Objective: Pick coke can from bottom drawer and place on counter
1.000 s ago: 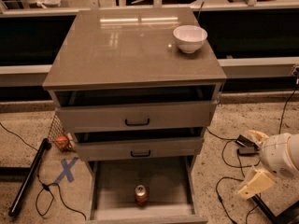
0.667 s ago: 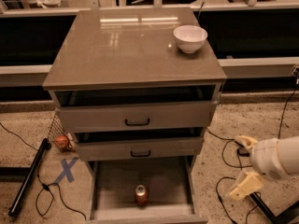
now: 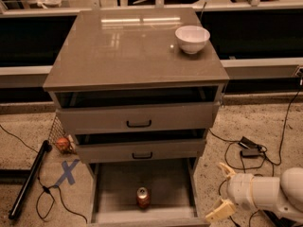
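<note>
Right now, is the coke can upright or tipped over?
Upright: the coke can stands on the bottom drawer floor, silver top facing up. The gripper is open, outside the drawer beside its front corner, apart from the can.

One cam, high front, downward on counter (image 3: 128, 51), mid-range; jaws btm-right corner.

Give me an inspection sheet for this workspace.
Surface: counter glossy, holding only a white bowl, back right.
Job's things: coke can upright in the open bottom drawer, near its front.
Clutter: blue tape X, black pole, reddish object in mesh, on the floor left.
Gripper: gripper low, right of the bottom drawer, open, holding nothing.
Cables: black cables and adapter on the floor right; thin cable left.
Surroundings: two upper drawers partly open.
</note>
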You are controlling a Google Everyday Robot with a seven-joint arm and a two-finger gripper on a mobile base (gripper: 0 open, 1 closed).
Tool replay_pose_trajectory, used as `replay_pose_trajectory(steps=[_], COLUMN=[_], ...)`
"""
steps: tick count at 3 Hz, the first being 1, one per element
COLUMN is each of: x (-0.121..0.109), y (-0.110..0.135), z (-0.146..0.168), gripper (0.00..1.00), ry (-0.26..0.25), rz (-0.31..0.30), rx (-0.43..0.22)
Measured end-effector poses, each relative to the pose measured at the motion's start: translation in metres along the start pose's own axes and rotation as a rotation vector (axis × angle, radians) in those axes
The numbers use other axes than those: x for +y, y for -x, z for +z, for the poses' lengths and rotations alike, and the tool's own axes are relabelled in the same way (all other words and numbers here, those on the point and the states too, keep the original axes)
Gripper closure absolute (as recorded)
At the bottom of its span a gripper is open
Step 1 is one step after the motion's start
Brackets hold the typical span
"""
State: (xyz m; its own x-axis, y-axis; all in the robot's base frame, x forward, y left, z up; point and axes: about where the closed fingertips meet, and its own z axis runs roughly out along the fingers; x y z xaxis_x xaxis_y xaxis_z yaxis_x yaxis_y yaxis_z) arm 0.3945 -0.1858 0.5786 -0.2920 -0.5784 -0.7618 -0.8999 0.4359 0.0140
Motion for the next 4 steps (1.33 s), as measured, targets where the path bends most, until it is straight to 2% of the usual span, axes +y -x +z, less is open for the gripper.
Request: replay_pose_trajectory(steps=[1, 2, 3, 4], x=[-0.018, -0.032, -0.042, -0.051], y=[-0.002, 0.025, 0.058, 0.064], z=[0.001, 0.045, 0.106, 0.152], gripper=[0.0, 0.0, 0.0, 0.0], ry=[-0.072, 0.021, 0.065, 0.034], rz=[-0.009, -0.064, -0.128, -0.221], rx=[0.004, -0.11, -0.283, -0.422])
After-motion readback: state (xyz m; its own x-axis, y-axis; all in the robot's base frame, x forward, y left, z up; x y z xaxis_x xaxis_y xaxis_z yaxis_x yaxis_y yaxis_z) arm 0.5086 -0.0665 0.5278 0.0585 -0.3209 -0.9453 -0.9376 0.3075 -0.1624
